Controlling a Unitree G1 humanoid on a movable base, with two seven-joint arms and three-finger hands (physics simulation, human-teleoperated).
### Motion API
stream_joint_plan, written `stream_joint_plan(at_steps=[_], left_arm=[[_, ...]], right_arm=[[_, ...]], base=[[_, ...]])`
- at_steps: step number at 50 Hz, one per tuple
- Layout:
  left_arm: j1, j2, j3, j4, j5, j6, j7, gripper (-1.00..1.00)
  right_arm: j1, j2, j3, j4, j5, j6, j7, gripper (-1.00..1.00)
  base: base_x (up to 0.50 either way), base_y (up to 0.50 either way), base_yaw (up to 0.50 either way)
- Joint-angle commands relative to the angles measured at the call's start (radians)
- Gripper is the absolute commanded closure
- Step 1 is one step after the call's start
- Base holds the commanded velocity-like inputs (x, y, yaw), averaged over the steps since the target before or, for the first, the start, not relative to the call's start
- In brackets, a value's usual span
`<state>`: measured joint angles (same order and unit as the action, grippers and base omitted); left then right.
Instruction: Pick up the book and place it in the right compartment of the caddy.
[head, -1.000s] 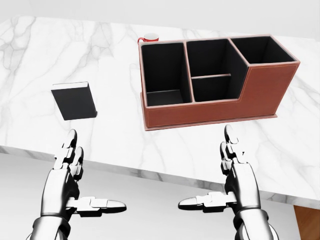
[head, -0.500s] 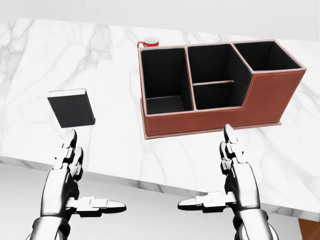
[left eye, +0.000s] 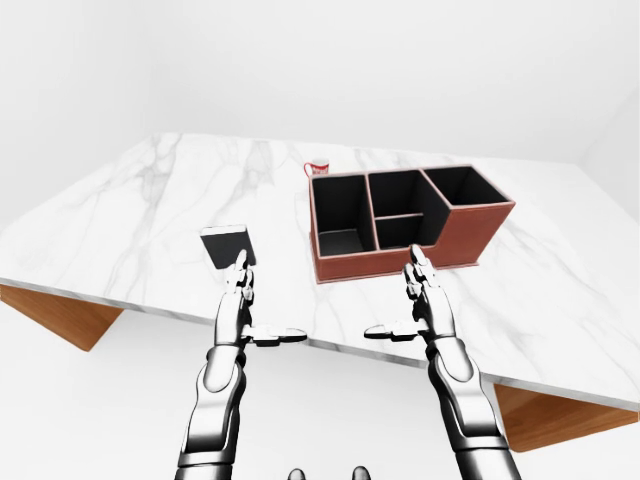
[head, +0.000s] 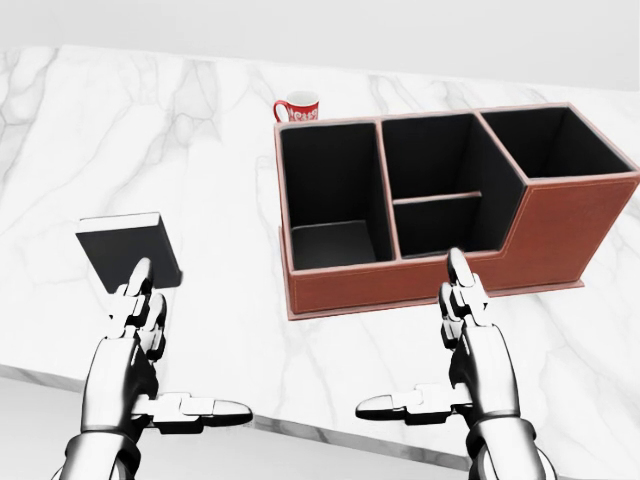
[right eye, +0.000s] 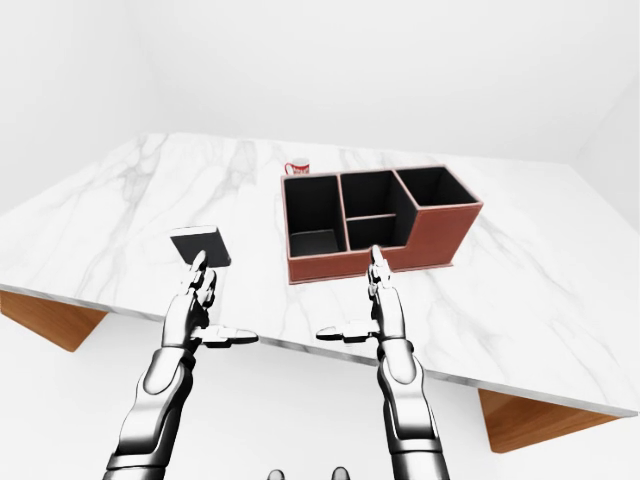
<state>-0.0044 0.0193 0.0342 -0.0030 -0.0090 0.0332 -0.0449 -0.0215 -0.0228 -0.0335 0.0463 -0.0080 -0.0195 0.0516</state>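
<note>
Chrome-bright and jointed, the left hand (head: 135, 350) and the right hand (head: 470, 350) hang nearest us at six o'clock in the head view, palms turned inward, long fingers straight and apart, thumbs jutting toward each other. Both hold nothing; this reads as a ready pose ahead of a reach, and the pickup has not begun.

Just past the left fingertips (head: 140, 272), at about nine o'clock, stands the thin black rectangular book (head: 125, 245), upright on the white grey-veined marble tabletop (head: 200, 160). Matte cover, pale page edge along its top. It looks tall and upright, so a grip can probably close on its sides. The left hand lines up with it, which suggests that hand takes the job.

Beyond the right fingertips, from centre out to two o'clock, sits the reddish-brown stitched leather caddy (head: 550, 235) with black lining. It looks rigid and boxy: a tall cell at left, a middle cell split by a shelf, and a raised right compartment (head: 555, 140), open and empty, waiting for the book.

Farthest off, at twelve o'clock, a small red-and-white glossy ceramic mug (head: 298, 107) stands just beyond the caddy's left corner, out of the likely path.
</note>
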Motion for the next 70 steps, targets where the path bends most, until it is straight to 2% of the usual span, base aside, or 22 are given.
stream_joint_plan(at_steps=[1, 28, 34, 53, 56, 59, 61, 62, 63, 70], left_arm=[[0.000, 0.000, 0.000, 0.000, 0.000, 0.000, 0.000, -1.00], [0.000, 0.000, 0.000, 0.000, 0.000, 0.000, 0.000, -1.00], [0.000, 0.000, 0.000, 0.000, 0.000, 0.000, 0.000, -1.00], [0.000, 0.000, 0.000, 0.000, 0.000, 0.000, 0.000, -1.00], [0.000, 0.000, 0.000, 0.000, 0.000, 0.000, 0.000, -1.00], [0.000, 0.000, 0.000, 0.000, 0.000, 0.000, 0.000, -1.00], [0.000, 0.000, 0.000, 0.000, 0.000, 0.000, 0.000, -1.00], [0.000, 0.000, 0.000, 0.000, 0.000, 0.000, 0.000, -1.00], [0.000, 0.000, 0.000, 0.000, 0.000, 0.000, 0.000, -1.00], [0.000, 0.000, 0.000, 0.000, 0.000, 0.000, 0.000, -1.00]], right_arm=[[0.002, 0.000, 0.001, 0.000, -0.001, 0.000, 0.000, -1.00], [0.004, 0.000, 0.001, 0.000, -0.001, -0.002, 0.000, -1.00], [0.003, 0.000, 0.001, -0.008, -0.002, 0.008, 0.000, -1.00], [0.000, 0.000, 0.001, 0.005, -0.002, 0.000, -0.001, -1.00], [-0.001, 0.001, 0.002, -0.003, -0.003, 0.009, -0.002, -1.00], [0.000, 0.000, 0.003, -0.001, -0.005, 0.006, -0.003, -1.00], [-0.004, 0.001, 0.001, 0.059, -0.006, -0.052, -0.002, -1.00], [-0.002, 0.000, 0.002, 0.011, -0.004, -0.005, -0.002, -1.00], [-0.001, 0.000, 0.003, 0.005, -0.004, 0.002, -0.002, -1.00], [0.000, 0.000, 0.002, 0.005, -0.005, 0.002, -0.002, -1.00]], base=[[0.25, 0.06, 0.00], [0.25, 0.06, 0.00], [0.25, 0.06, 0.00], [0.25, 0.06, 0.00], [0.24, 0.05, 0.00], [0.05, 0.01, 0.00], [0.00, 0.00, 0.00], [0.00, 0.00, 0.00], [0.00, 0.00, 0.00], [0.00, 0.00, 0.00]])
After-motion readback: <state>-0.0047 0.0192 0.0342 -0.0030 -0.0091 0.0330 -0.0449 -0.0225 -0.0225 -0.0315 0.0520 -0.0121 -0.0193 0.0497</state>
